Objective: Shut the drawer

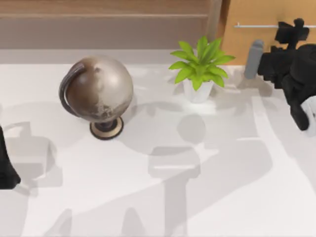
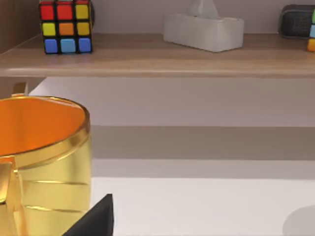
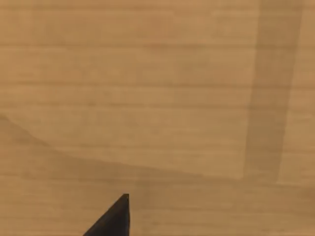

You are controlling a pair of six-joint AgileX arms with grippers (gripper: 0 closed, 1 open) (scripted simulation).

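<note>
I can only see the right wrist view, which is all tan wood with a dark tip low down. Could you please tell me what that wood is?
Observer: It is the drawer. The top view shows its silver bar handle at the far right of the table, with your right hand close by it.
Operator: Thank you. Does anything stand near that hand?
Observer: A potted plant stands on the table to its left, apart from it.
Operator: And the other arm?
Observer: The left arm sits at the table's left edge, and its wrist view has a golden cup close by.
</note>
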